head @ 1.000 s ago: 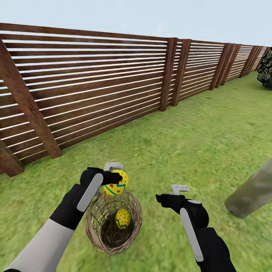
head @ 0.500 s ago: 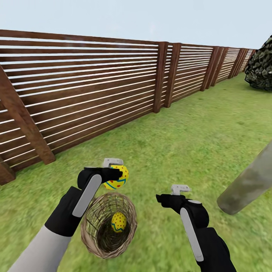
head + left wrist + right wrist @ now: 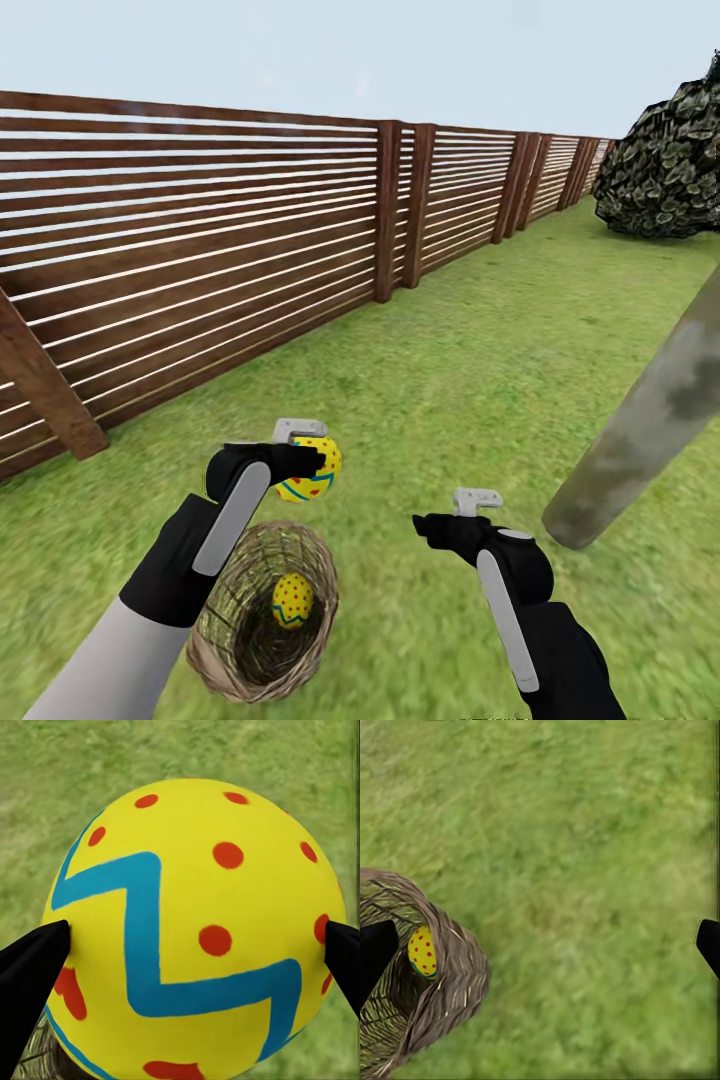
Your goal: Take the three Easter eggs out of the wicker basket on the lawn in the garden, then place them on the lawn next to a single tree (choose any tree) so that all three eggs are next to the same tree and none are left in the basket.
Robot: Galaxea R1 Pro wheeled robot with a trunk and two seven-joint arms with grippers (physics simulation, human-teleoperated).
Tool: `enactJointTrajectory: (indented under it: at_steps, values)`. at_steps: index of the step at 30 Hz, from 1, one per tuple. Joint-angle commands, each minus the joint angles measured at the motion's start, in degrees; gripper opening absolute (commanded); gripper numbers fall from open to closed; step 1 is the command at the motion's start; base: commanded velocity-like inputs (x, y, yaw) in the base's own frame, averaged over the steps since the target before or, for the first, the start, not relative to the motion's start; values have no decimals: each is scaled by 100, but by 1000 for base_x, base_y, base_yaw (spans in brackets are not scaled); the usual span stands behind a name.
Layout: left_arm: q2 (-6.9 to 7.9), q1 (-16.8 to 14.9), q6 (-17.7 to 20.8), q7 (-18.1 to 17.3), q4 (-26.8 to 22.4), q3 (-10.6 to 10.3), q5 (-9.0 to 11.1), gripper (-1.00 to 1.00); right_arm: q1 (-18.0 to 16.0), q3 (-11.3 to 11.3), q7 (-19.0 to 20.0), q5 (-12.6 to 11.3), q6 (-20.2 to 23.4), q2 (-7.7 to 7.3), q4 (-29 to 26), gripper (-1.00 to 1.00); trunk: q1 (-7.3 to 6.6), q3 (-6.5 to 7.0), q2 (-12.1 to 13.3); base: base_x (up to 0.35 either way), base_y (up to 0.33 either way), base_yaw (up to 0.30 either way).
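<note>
The left hand (image 3: 318, 452) is gripping one Easter egg (image 3: 309, 469), its black fingertips (image 3: 34, 967) pressing on either side, and is carrying it above the lawn (image 3: 480, 380) just past the rim of the wicker basket (image 3: 215, 655). The right hand (image 3: 440, 512) is hanging wide and carrying nothing, its fingers well apart over bare grass beside the basket. So one egg is lifted out but not yet set down. A second egg (image 3: 292, 600) is lying in the bottom of the basket. I cannot see a third. The tree (image 3: 640, 430) is leaning up from the grass nearby, beyond the right hand, with no egg at its foot.
</note>
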Motion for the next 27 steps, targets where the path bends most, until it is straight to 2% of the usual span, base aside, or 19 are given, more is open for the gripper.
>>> enactJointTrajectory:
  at_steps: [1, 6, 9, 14, 20, 27]
  values:
    - [3, -3, 14, 60, -10, -3, 55, -100, -5, 5, -59, -60, 19, 0, -4, 100, 0, 2, -3, -28, 0, -215]
    - [31, -1, 14, 59, -35, -9, 55, -100, -5, 5, -59, -62, 23, 2, -4, 100, 0, 35, -3, -17, 0, -215]
    - [35, -1, 14, 59, -41, -90, 52, -100, -5, 5, -59, -63, 25, 2, -4, 100, 0, 54, -3, -69, -94, -215]
    - [36, -1, 14, 59, -43, -223, 48, -100, -5, 5, -59, -63, 26, 3, -4, 100, 0, 87, -3, -147, -216, -215]
    - [23, -1, 14, 59, -35, -240, 43, -100, -5, 5, -59, -63, 24, 0, -4, 100, 0, 125, -3, -173, -243, -208]
    - [33, -1, 14, 59, -34, -242, 39, -100, -5, 19, -60, -61, 30, 0, -4, 100, 0, 135, -3, -194, -242, -47]
